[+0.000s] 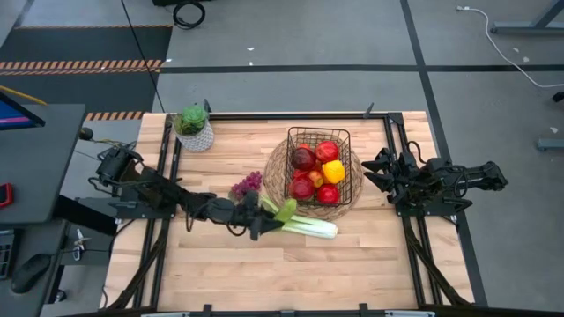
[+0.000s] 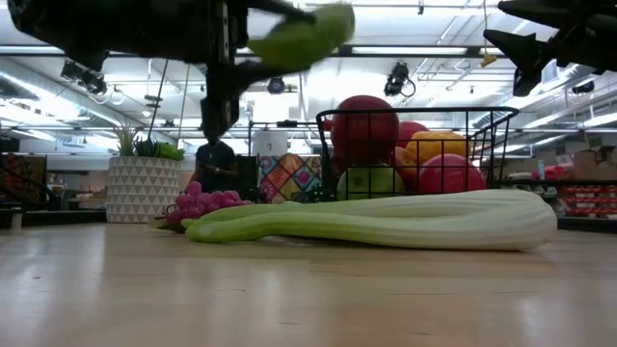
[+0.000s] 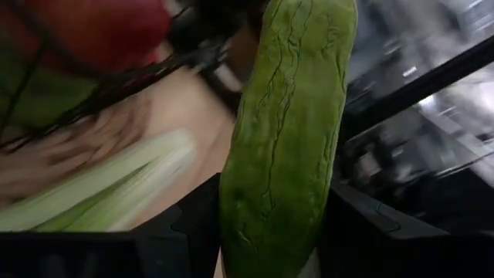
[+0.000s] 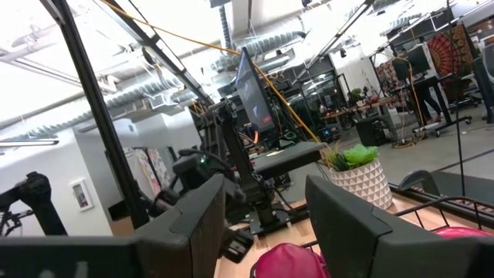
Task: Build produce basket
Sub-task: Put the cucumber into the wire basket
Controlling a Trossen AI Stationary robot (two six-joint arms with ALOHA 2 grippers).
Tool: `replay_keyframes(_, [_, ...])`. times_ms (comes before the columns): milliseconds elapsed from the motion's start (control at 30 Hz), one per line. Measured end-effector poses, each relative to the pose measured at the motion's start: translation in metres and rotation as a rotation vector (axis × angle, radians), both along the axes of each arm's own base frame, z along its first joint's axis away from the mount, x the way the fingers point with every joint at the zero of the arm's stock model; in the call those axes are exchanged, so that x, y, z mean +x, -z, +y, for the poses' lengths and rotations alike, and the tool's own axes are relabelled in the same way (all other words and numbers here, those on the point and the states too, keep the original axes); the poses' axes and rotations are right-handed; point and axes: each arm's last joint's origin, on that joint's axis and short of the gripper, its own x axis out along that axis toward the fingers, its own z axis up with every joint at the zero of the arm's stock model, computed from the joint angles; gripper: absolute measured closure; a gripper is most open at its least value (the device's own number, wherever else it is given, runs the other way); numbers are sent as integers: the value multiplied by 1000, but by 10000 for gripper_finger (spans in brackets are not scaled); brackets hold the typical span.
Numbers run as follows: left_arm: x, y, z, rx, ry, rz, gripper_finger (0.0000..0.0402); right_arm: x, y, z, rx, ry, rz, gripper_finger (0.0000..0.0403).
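My left gripper [image 1: 262,220] is shut on a green cucumber [image 1: 285,210], held in the air left of the basket; the cucumber also shows in the low view [image 2: 301,37] and the left wrist view [image 3: 287,131]. The black wire basket [image 1: 342,141] stands on a round woven mat [image 1: 275,167] and holds red apples [image 1: 304,158], a yellow pepper [image 1: 333,171] and other produce. A pale-green leek [image 1: 310,225] lies flat on the table under the cucumber. Purple grapes [image 1: 248,183] lie left of the mat. My right gripper [image 1: 370,169] hovers open and empty just right of the basket. My left gripper pinches the cucumber between its two fingers [image 3: 193,232], near the cucumber's end toward the gripper [image 3: 266,232]. The fingers come about level from the table's left, and the cucumber runs along them, sticking out toward the basket. It is lifted clear, its free end [image 2: 333,19] tilted up.
A leafy plant in a white pot [image 1: 194,126] stands at the far left of the table. Bare wood lies along the table's near side. Dark frame rails [image 1: 414,238] run along the table's left and right sides. A person [image 2: 214,164] stands in the room beyond.
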Motion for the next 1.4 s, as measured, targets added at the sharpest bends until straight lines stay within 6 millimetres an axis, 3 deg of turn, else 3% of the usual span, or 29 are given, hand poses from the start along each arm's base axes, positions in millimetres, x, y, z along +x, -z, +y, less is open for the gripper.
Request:
replay_keyframes(200, [21,-11,-8,205,50,245,211,0,0,0,0,-1,0,215])
replay_keyframes(367, [32,-30,-14,561,131,552,211,0,0,0,0,-1,0,215])
replay_keyframes(467, [33,-38,-19,762,166,636,211,0,0,0,-1,-3,-2,215])
replay_keyframes(700, [35,-53,-45,1147,267,568,211,0,-1,0,-1,-3,-6,215])
replay_keyframes(1000, [26,-46,-73,1762,337,594,211,0,-1,0,0,-3,-7,215])
replay_keyframes(1200, [21,-45,-80,2203,547,566,212,0,-1,0,1,0,-5,215])
replay_keyframes(1300, [20,-45,-82,2320,613,545,212,0,-1,0,1,0,-5,215])
replay_keyframes(1400, [22,-45,-79,2280,585,555,212,0,-1,0,1,0,-6,215])
